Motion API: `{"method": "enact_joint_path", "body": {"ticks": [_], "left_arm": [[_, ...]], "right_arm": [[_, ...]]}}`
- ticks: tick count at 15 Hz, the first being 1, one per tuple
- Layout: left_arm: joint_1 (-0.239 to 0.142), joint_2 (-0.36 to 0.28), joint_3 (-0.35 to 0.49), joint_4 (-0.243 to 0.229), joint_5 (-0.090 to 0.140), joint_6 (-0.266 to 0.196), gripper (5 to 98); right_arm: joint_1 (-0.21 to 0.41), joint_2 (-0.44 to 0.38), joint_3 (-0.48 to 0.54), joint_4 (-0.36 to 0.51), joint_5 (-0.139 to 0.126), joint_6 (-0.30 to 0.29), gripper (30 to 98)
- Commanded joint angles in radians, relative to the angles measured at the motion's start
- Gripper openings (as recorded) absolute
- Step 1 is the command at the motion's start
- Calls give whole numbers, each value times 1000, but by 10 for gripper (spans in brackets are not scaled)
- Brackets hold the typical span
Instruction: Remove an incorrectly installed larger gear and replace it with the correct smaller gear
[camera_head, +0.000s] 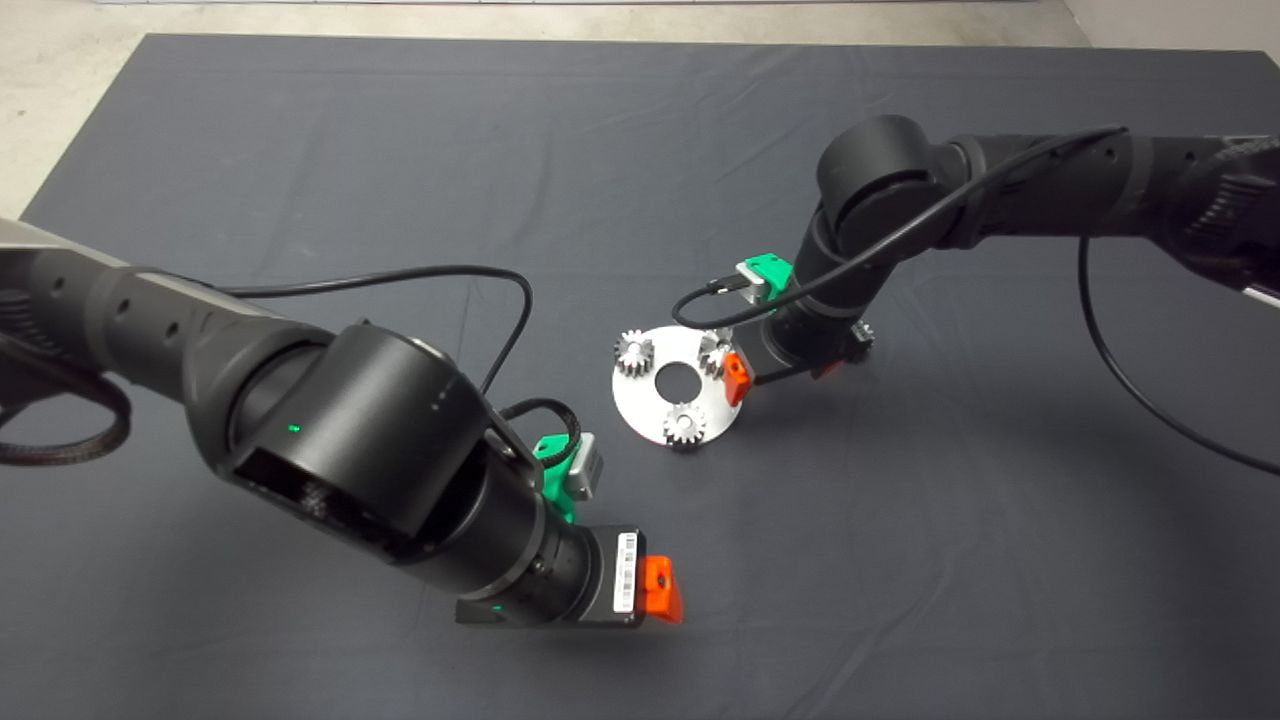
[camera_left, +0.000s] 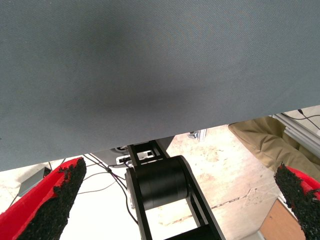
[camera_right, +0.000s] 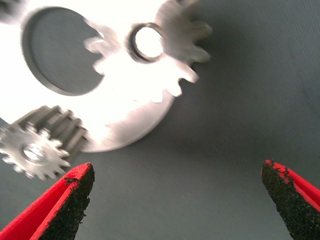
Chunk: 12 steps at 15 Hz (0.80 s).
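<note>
A round silver plate (camera_head: 655, 400) with a centre hole lies mid-mat and carries three gears. The larger gear (camera_right: 165, 47), silver with flared teeth, sits at the plate's right edge (camera_head: 713, 349), partly hidden by a red finger (camera_head: 738, 378). My right gripper (camera_right: 180, 200) hovers open just right of the plate, with nothing between its fingers. A small dark toothed shape (camera_head: 864, 338) peeks out past that wrist; it may be the smaller gear, mostly hidden. My left gripper (camera_head: 575, 595) hangs open over bare mat in front of the plate.
Two bright small gears stand on the plate, one at its left (camera_head: 634, 352) and one at its front (camera_head: 686, 425), the front gear (camera_right: 35, 147) near my right fingers. The left wrist view shows the mat's edge and floor beyond.
</note>
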<state>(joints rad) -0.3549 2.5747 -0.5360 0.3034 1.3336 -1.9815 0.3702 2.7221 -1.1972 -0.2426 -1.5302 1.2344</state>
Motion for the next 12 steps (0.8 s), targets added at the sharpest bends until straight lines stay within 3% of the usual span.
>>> {"method": "enact_joint_path", "body": {"ticks": [1, 6, 12], "left_arm": [[-18, 3, 13, -12, -4, -2, 979], [-18, 2, 13, -12, -2, -2, 979], [-18, 5, 7, -12, -4, -2, 979]], "right_arm": [[9, 44, -141, -72, -103, -101, 886], [13, 154, -368, -59, -105, -196, 886], [72, 158, -396, 93, -107, -222, 886]]}}
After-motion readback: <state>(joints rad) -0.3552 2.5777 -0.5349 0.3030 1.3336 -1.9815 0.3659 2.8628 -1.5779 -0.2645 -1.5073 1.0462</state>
